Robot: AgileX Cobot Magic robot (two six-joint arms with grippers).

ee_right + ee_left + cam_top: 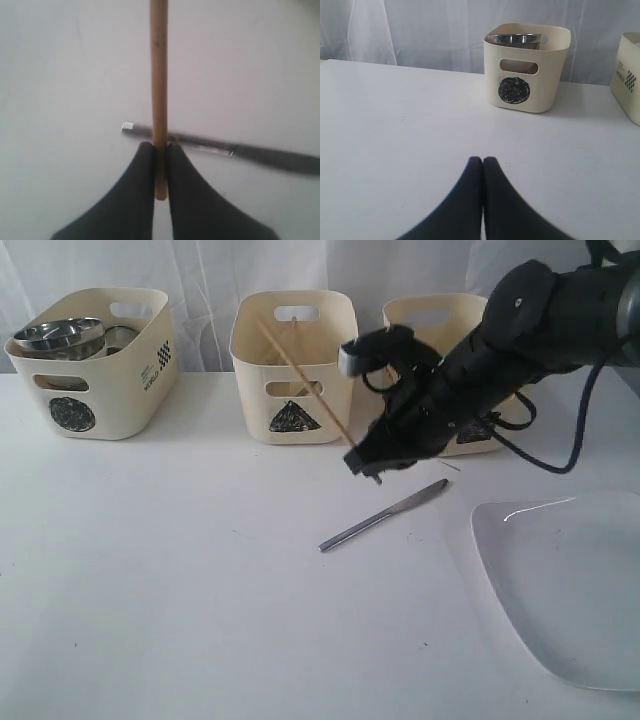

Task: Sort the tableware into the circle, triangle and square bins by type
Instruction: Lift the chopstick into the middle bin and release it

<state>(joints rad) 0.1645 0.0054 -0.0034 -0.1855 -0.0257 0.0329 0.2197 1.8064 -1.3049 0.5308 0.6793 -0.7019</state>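
My right hand [159, 147] is closed on a wooden chopstick [159, 75], which sticks out far past the fingertips. Just beyond the hand stands the triangle bin [255, 390]. My arm covers part of another bin [420, 315]. The steel knife [385, 515] lies on the tabletop [180, 590] just below this hand, not touching it. The large white plate [570, 590] lies near, to its right. My left hand [483, 162] is closed and empty, facing the circle bin [520, 90].

matte black arm [500, 350], looping black cables [572, 468]
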